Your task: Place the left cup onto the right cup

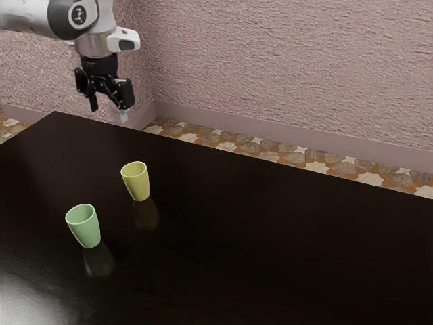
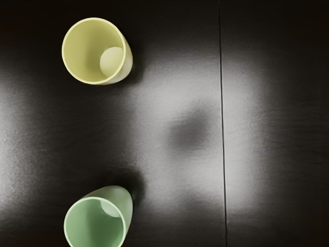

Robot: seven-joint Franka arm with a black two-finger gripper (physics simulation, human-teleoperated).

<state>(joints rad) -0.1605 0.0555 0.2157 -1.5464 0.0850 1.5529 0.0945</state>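
Our gripper (image 1: 108, 108) hangs high above the far corner of the dark table (image 1: 284, 237), at the exterior view's upper left, pointing down with its fingers spread wide and nothing between them; the arm above it is cut off by the picture's edge. Both cups stand upright and well apart from the hand: the yellow cup (image 1: 136, 180) farther back, and the green cup (image 1: 83, 225) nearer the camera and toward the exterior view's left, the two near each other but not touching. In the wrist view we look down into the open mouths of the yellow cup (image 2: 95, 50) and the green cup (image 2: 97, 218), the latter's rim partly cut off by the frame, beside a thin seam (image 2: 222, 128) in the tabletop.
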